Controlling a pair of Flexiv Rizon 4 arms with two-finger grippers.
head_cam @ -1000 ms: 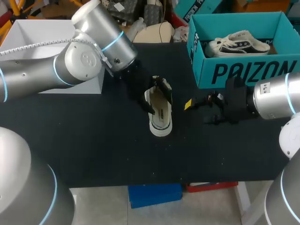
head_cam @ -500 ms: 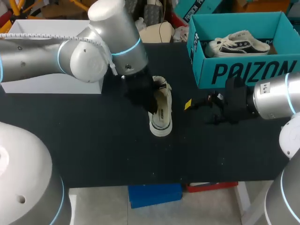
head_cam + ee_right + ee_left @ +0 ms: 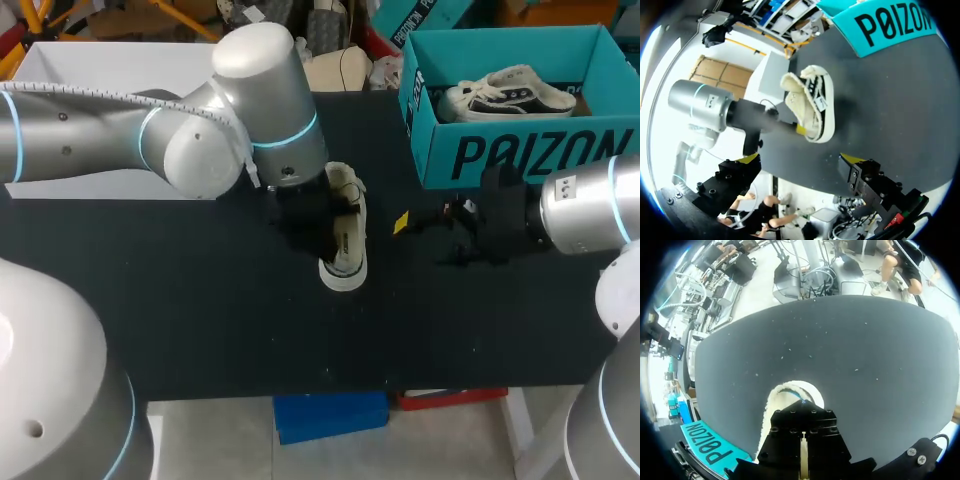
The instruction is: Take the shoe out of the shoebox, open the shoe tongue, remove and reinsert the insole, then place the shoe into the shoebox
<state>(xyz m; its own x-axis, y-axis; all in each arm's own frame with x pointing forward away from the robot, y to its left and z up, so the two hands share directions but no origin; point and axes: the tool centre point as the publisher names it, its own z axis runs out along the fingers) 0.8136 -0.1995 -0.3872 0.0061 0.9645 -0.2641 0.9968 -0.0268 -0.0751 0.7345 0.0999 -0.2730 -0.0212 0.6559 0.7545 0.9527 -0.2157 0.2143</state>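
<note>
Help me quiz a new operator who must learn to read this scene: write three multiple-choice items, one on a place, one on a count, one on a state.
1. Where is the shoe at the left hand? A in the shoebox; B on the black table; C on the floor.
2. How many shoes show? A one; B two; C three.
3. The right hand is: A open and empty; B shut on the shoe; C shut on an insole.

1 B: it lies on the table, outside the box.
2 B: a second shoe lies in the shoebox.
3 A: its yellow fingertips stand wide apart with nothing between them.
</note>
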